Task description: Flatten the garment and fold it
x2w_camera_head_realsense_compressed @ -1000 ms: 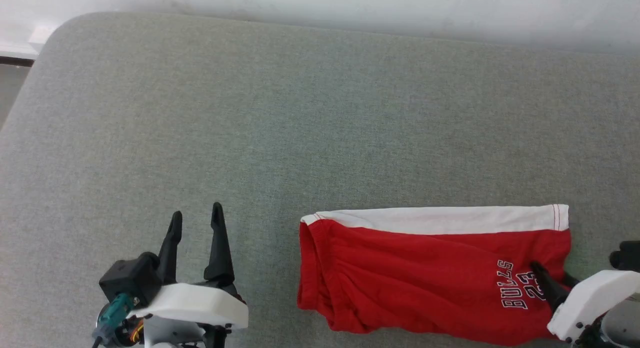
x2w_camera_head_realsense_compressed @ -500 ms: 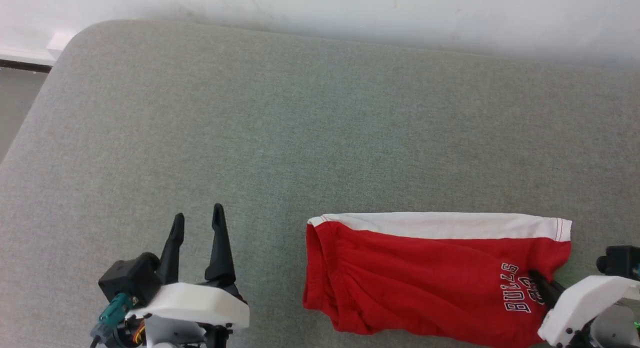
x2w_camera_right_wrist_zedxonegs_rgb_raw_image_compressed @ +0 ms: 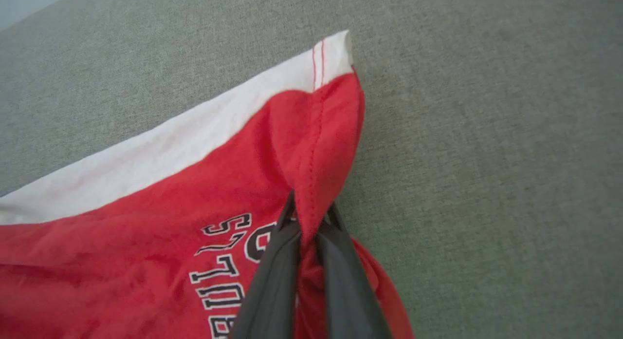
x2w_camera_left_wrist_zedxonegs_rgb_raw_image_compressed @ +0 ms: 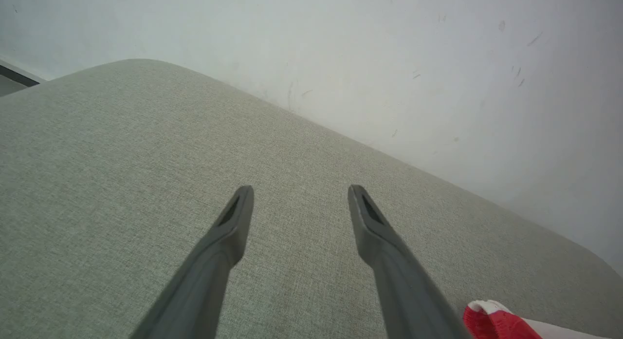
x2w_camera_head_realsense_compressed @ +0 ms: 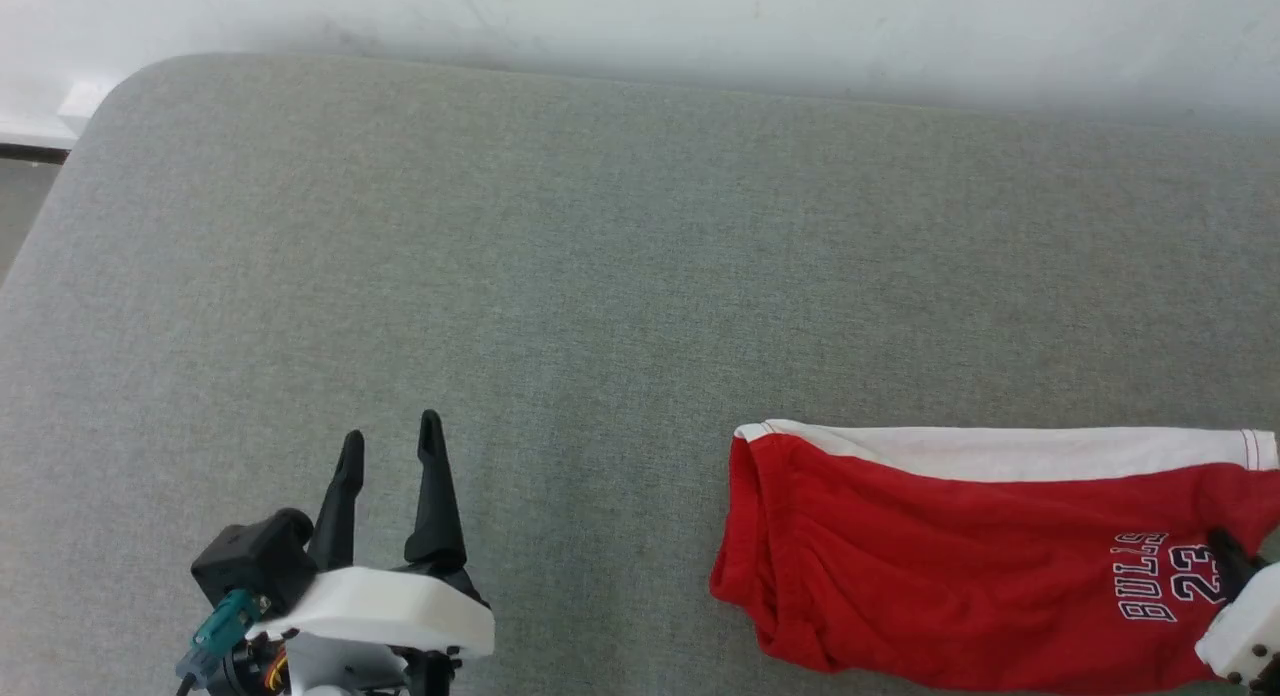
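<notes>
In the head view, the red shorts [x2w_camera_head_realsense_compressed: 960,576] are seen lying on the grey cloth-covered table [x2w_camera_head_realsense_compressed: 600,276] at the lower right, with the white stripe [x2w_camera_head_realsense_compressed: 1000,453] along their far edge and the "BULLS 23" print [x2w_camera_head_realsense_compressed: 1165,576] near their right end. The right hand [x2w_camera_head_realsense_compressed: 1222,548] is seen at that right end, its dark fingers set against the red cloth by the print. The left hand [x2w_camera_head_realsense_compressed: 391,428] is held at the lower left, well apart from the shorts, with its fingers spread and nothing between them. In the left wrist view, the left hand [x2w_camera_left_wrist_zedxonegs_rgb_raw_image_compressed: 300,189] is shown with both fingers wide apart above the bare table [x2w_camera_left_wrist_zedxonegs_rgb_raw_image_compressed: 121,159], and a corner of the shorts [x2w_camera_left_wrist_zedxonegs_rgb_raw_image_compressed: 491,322] is caught at the bottom right. In the right wrist view, the right hand [x2w_camera_right_wrist_zedxonegs_rgb_raw_image_compressed: 311,205] is shown clamped on a gathered fold of the shorts [x2w_camera_right_wrist_zedxonegs_rgb_raw_image_compressed: 170,207] at the hem, just beside the print [x2w_camera_right_wrist_zedxonegs_rgb_raw_image_compressed: 224,266], and the hem is drawn up into a ridge between the closed fingers.
</notes>
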